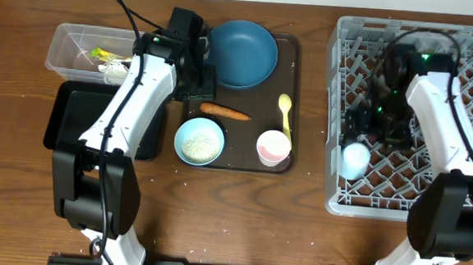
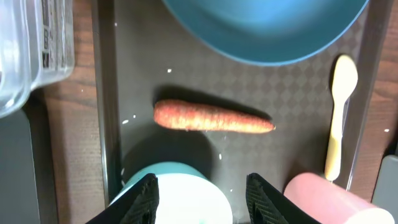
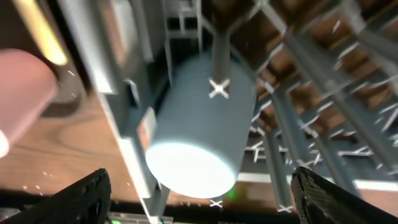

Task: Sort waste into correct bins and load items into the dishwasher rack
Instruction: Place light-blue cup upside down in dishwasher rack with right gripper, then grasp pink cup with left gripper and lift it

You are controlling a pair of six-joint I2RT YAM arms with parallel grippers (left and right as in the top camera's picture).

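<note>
The orange carrot [image 1: 225,111] lies on the brown serving tray between the dark blue plate [image 1: 241,53] and the pale blue bowl [image 1: 199,141], which holds white rice. My left gripper [image 1: 198,87] is open and empty above the carrot. In the left wrist view the carrot [image 2: 211,117] lies beyond the open fingers [image 2: 202,190], with the bowl [image 2: 174,193] below them. The light blue cup [image 1: 354,159] stands upside down in the grey rack [image 1: 415,45]. My right gripper [image 3: 199,199] is open above the cup [image 3: 202,124], not touching it.
The yellow spoon [image 1: 285,111] and pink cup [image 1: 273,147] are on the serving tray [image 1: 294,70]. The clear tub [image 1: 69,38] holds a yellow-green wrapper [image 1: 101,55] and a white napkin [image 1: 113,70]. The black tray [image 1: 73,118] lies in front of the tub.
</note>
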